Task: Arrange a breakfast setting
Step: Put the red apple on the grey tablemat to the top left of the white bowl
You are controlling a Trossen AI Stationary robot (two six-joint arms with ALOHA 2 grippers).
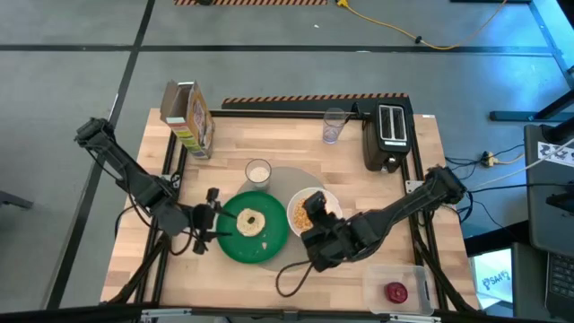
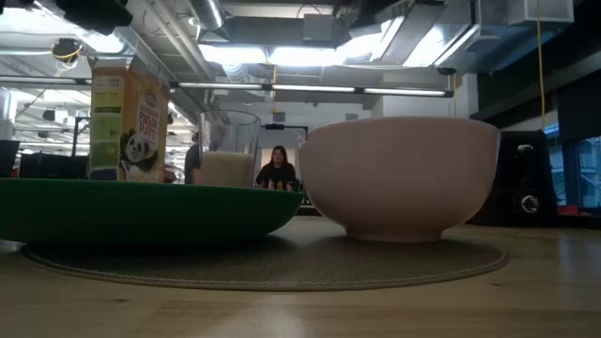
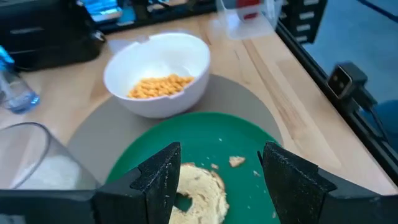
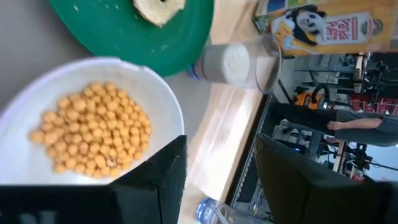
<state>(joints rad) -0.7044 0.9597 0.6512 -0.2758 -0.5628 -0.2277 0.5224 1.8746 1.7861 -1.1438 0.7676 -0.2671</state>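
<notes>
On the far left of the table, the cereal box is standing up near the back edge. In front of it, the left gripper is hanging just beside the left edge of the round green plate. Its fingers are standing apart with nothing between them, so it is holding nothing. The pale bagel is lying flat in the middle of the plate, straight ahead of those open fingers. The small milk glass is standing just behind the plate, and it is touching the round grey mat. The plate is sitting on that mat too.

Next to the plate, on its right, the white bowl with yellow cereal is resting on the mat. The right gripper is sitting over the bowl. Its fingers are apart, and they are gripping nothing that can be seen.

The red apple is lying in a clear box at the front right corner, well apart from the mat. It is in front of and to the right of the right gripper, and the right arm is much nearer to it than the left arm. So the right arm is probably the one to fetch it. No silver spoon is showing anywhere.
</notes>
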